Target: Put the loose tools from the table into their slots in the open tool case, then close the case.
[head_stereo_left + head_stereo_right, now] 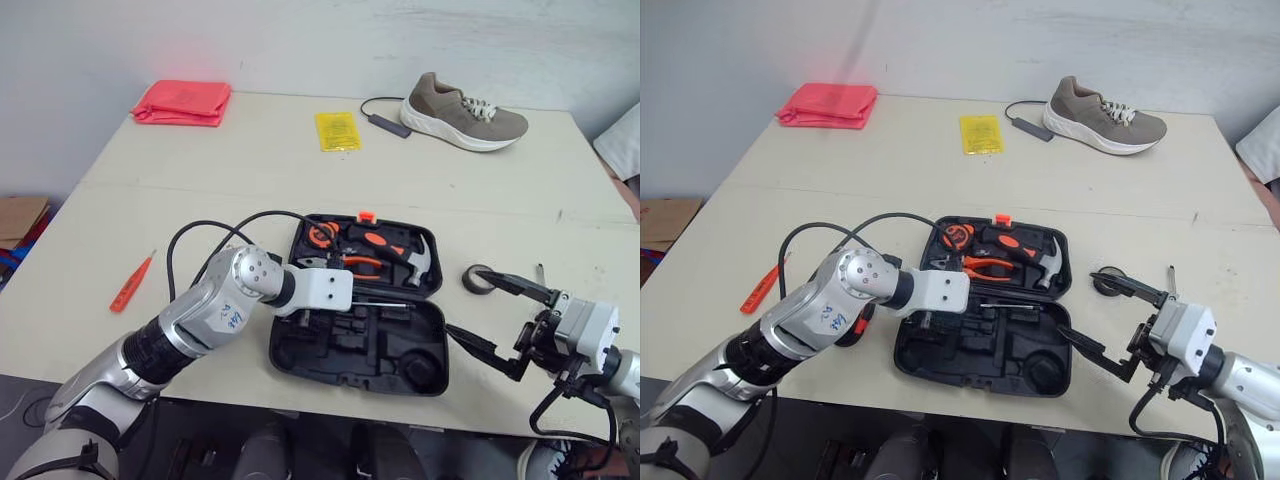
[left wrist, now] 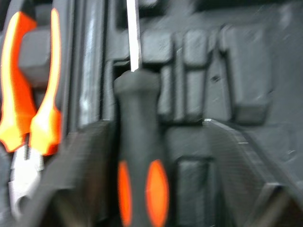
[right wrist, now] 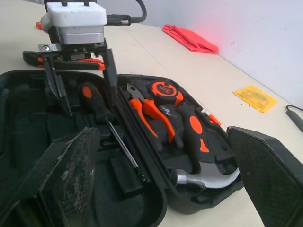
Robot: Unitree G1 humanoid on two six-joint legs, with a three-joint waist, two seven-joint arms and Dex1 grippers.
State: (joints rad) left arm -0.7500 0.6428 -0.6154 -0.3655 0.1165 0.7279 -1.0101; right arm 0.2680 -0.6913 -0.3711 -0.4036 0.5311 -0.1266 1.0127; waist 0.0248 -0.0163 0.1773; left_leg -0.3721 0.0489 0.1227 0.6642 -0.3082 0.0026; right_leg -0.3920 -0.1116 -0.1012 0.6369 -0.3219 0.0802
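The black tool case [image 1: 330, 355] lies open in the middle of the table. Its far half holds a tape measure [image 1: 322, 235], orange-handled pliers [image 1: 360, 263] and a hammer [image 1: 415, 262]. My left gripper [image 3: 91, 108] hangs over the near half, open, its fingers on either side of a black-and-orange screwdriver [image 2: 137, 142] that rests in the case. My right gripper [image 1: 478, 305] is open and empty, just right of the case. Loose on the table are a black tape roll [image 1: 478, 278], an orange screwdriver [image 1: 131, 283] at the left, and a black-and-orange tool [image 1: 855, 325] partly hidden under my left arm.
At the back of the table lie a red cloth [image 1: 183, 102], a yellow packet [image 1: 337, 130], a shoe [image 1: 462, 112] and a black cable [image 1: 390, 125]. The table's front edge runs close below the case.
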